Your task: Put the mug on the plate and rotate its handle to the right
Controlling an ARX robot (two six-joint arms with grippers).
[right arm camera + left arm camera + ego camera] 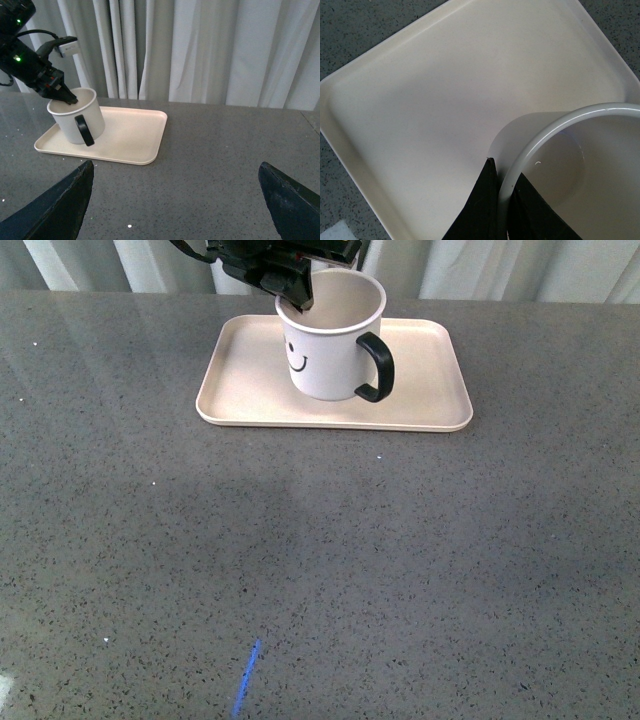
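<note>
The white mug (325, 350) with a black smiley face is held above the pale plate (250, 390) near its middle. Its black handle (378, 366) points to the right and a little toward me. My left gripper (295, 295) is shut on the mug's rim at the left, one finger inside and one outside; the left wrist view shows the rim (520, 165) pinched between the fingers (482, 205) above the plate (420, 100). The right wrist view shows the mug (77, 120), the plate (135, 135) and my right gripper (175, 200) open and empty over the table.
The grey speckled table (320, 570) runs from the plate toward me. Pale curtains (200, 50) hang behind the table. A blue mark (246, 678) lies on the table near the front edge.
</note>
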